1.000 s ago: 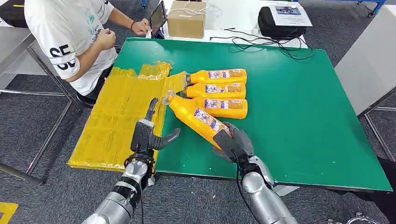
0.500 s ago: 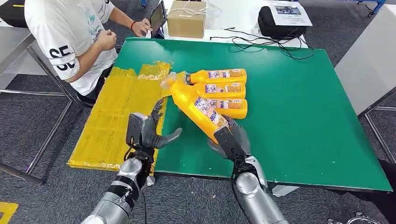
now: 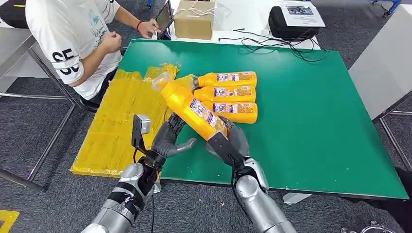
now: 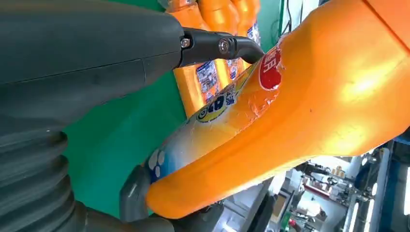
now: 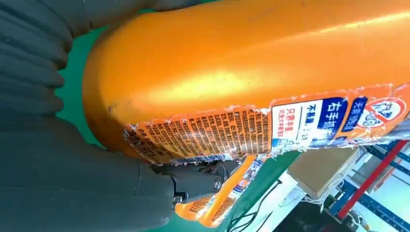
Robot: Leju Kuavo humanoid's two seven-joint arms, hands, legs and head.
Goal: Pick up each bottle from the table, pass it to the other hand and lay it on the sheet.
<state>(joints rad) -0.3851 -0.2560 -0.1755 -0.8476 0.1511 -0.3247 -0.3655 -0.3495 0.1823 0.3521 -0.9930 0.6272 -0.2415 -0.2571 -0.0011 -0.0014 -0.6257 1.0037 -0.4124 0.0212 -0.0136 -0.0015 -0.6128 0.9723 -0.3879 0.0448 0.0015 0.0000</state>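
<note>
R hand [image 3: 227, 143] grips raised bottle [image 3: 190, 108]; L hand [image 3: 170, 140] open just beside it.
3 more bottles [image 3: 228, 93] lie behind on green table [image 3: 311, 116], yellow sheet [image 3: 121, 121] left, person [image 3: 77, 34] at corner.

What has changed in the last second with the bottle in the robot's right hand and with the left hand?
The right hand has lifted the orange bottle higher above the green table and swung it left, its cap now over the yellow sheet. The left hand has moved right, up to the bottle's lower body, fingers spread; whether it grips yet is unclear. The three bottles lying on the table and the seated person stayed put.
</note>
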